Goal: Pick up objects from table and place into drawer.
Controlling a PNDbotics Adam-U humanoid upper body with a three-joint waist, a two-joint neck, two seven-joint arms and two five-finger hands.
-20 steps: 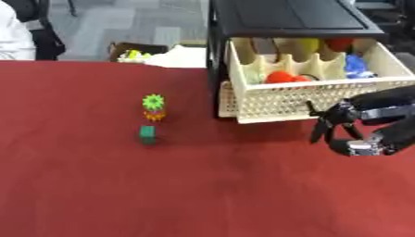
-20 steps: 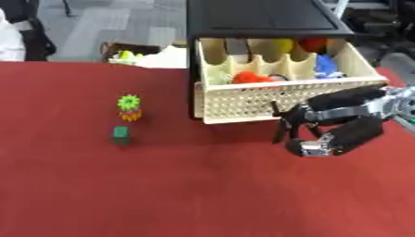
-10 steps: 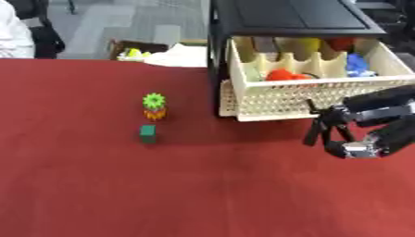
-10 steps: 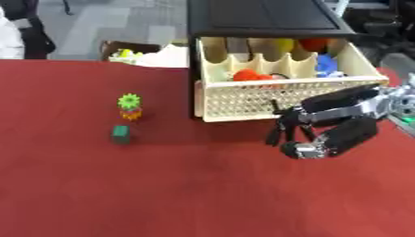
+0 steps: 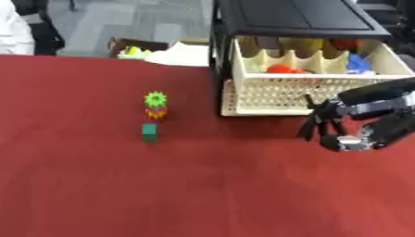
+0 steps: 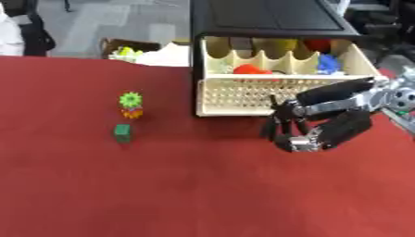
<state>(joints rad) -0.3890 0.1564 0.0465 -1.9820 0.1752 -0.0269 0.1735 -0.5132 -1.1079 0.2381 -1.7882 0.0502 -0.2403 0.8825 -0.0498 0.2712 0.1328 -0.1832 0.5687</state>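
1. Since 1 s ago: right hand (image 5: pixel 350 130) has slid a bit further out from the drawer (image 5: pixel 312 95) front, toward the toys' side; toys unchanged, drawer pushed in a little, w/ a small camera shift.

2. Left eye view:
   - Drawer = landmark. Cream basket type, pulled open out of a black cabinet (image 5: pixel 296 18), front wall facing the robot.
   - Already inside: red piece (image 5: pixel 279 68) near mid, blue piece (image 5: pixel 359 63) toward the right end, yellow & red bits at the back.
   - Right hand just in front of the drawer's front wall, right half, low over the red table (image 5: pixel 203 185). Fingers hang down, spread & relaxed; nothing held, as far as I can see.
   - Left hand: not in view.

3. Right eye view:
   - Same layout. Green gear (image 6: pixel 129 98) sits well left of the drawer; orange piece (image 6: pixel 131 112) touching it from underneath.
   - Green block (image 6: pixel 122 132) a little nearer the robot than the orange piece, apart from it, also well left of the drawer.
   - Right hand's fingers (image 6: pixel 277 121) point down at bare cloth just before the drawer front; nothing between them.

4. Progress (judgement):
   - Done: several items in the drawer.
   - Left: 3 pieces on the table — gear, orange piece, block.
   - Hand looks btwn picks, empty, and well apart from all 3.
   - Next looks to be a push of the drawer further in; gear & orange piece touch, so grabbing one may nudge the other.
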